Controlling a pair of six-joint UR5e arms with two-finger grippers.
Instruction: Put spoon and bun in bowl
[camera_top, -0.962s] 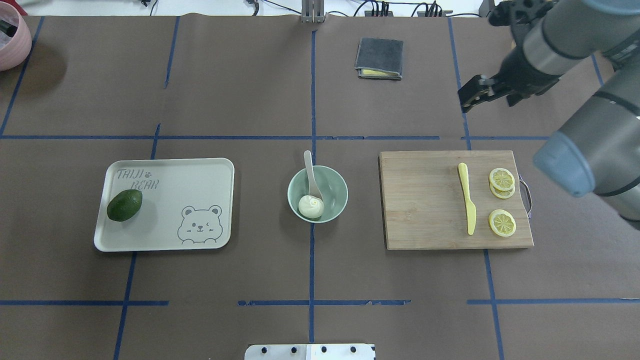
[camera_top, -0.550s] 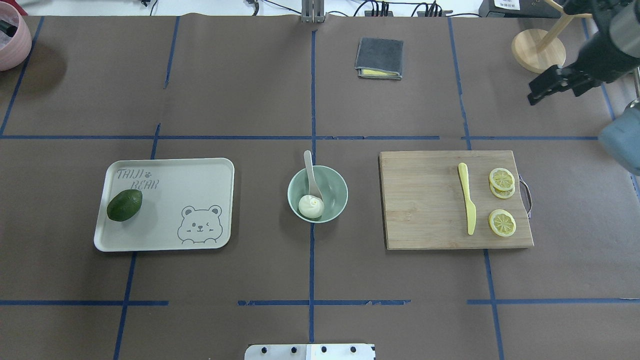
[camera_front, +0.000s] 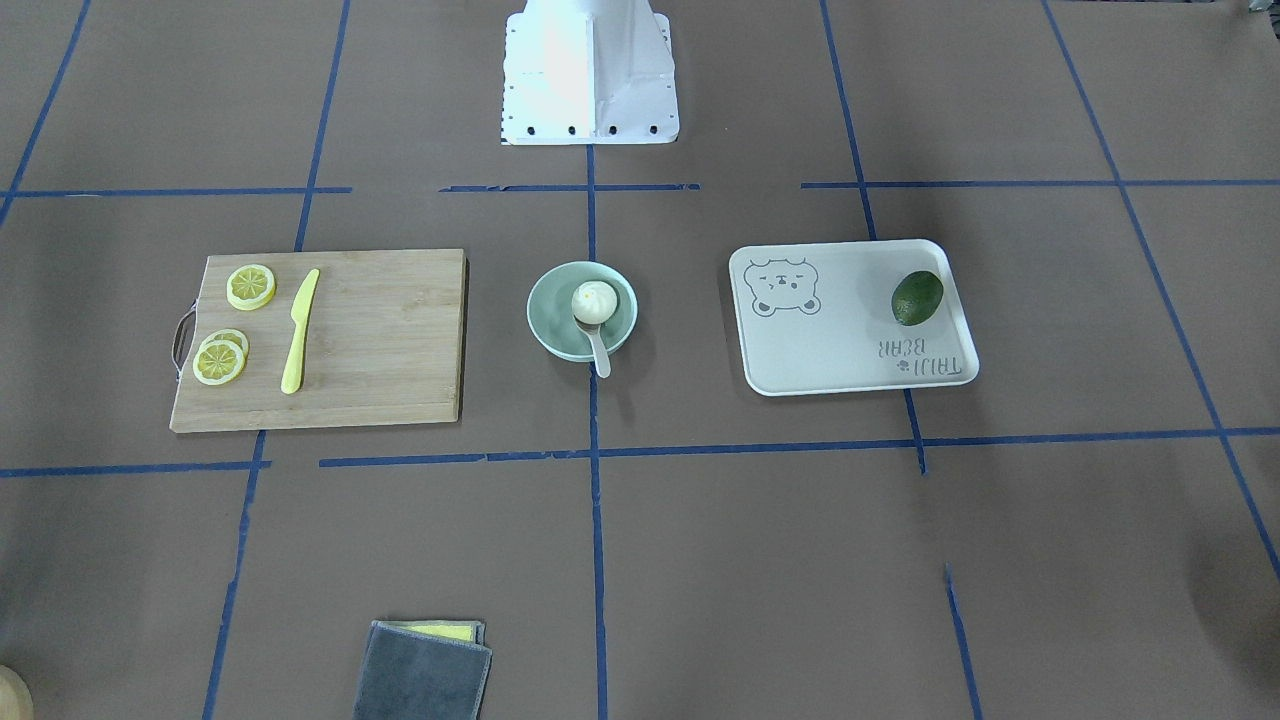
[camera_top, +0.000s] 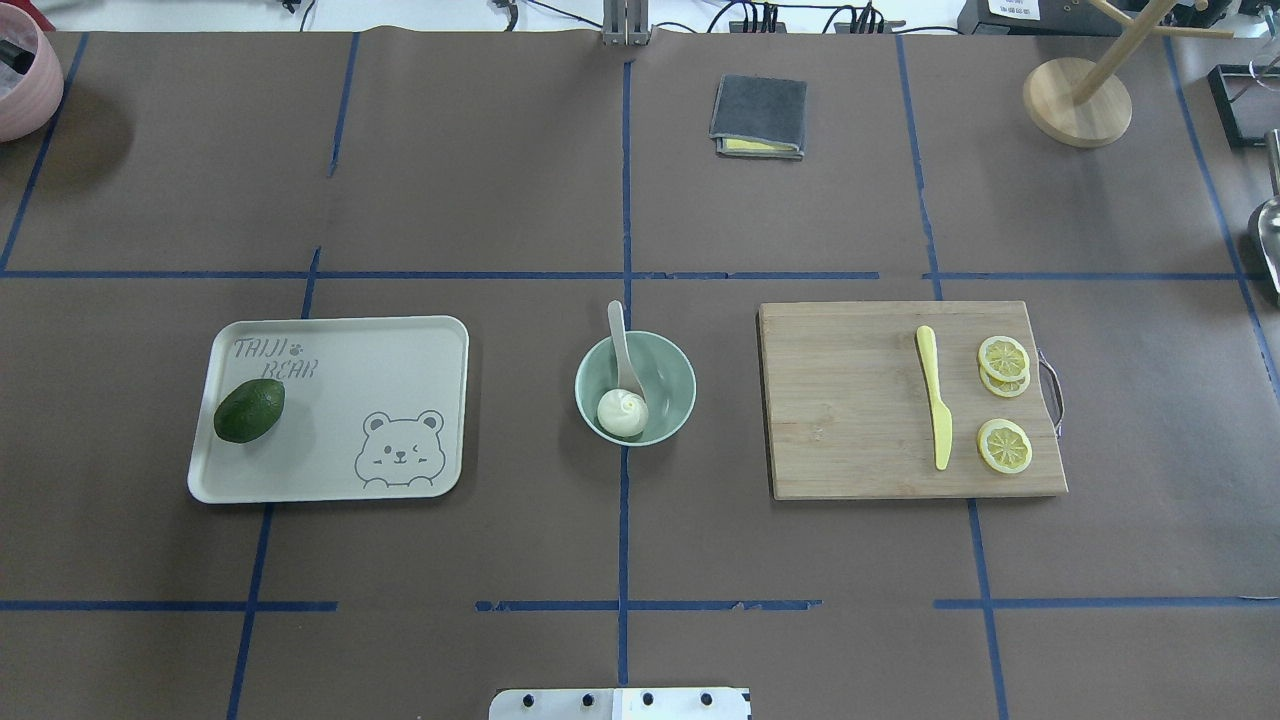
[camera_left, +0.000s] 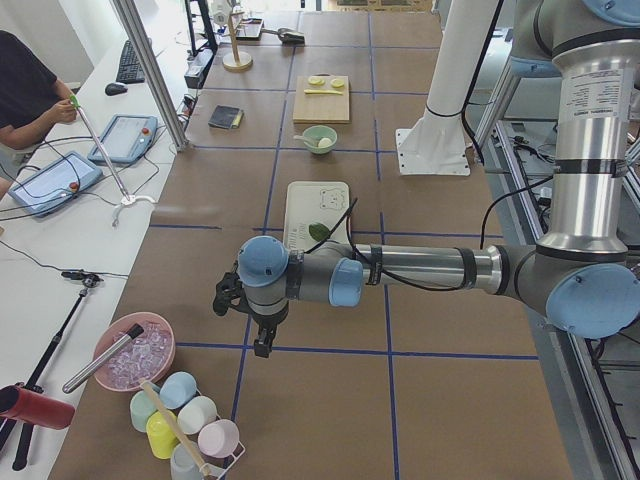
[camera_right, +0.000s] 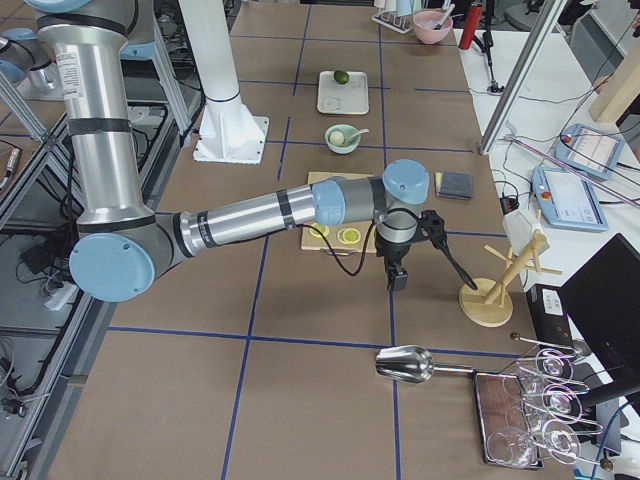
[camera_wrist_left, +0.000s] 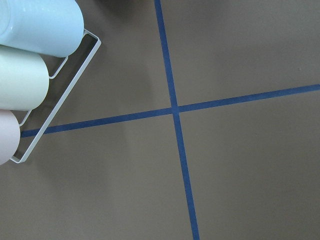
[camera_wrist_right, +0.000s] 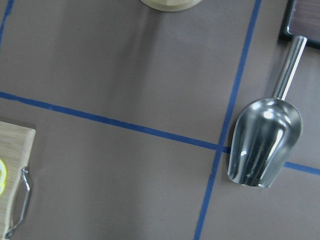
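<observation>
With both pairs of jaws wide apart, the left gripper (camera_left: 261, 345) and right gripper (camera_right: 397, 281) are hanging over opposite table ends, while the bun (camera_top: 622, 413) is sitting inside the bowl (camera_top: 670, 383) at mid-table, the spoon (camera_top: 624, 352) leaning over its rim.

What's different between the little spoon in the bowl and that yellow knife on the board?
Colour: the spoon is off-white, the knife yellow. Length: the knife looks longer than the spoon. Pose: the spoon leans in the bowl, with its scoop end by the bun and its handle poking over the rim, while the knife lies flat on the wooden board beside the lemon slices. Both look like plastic, and neither is being held.
</observation>
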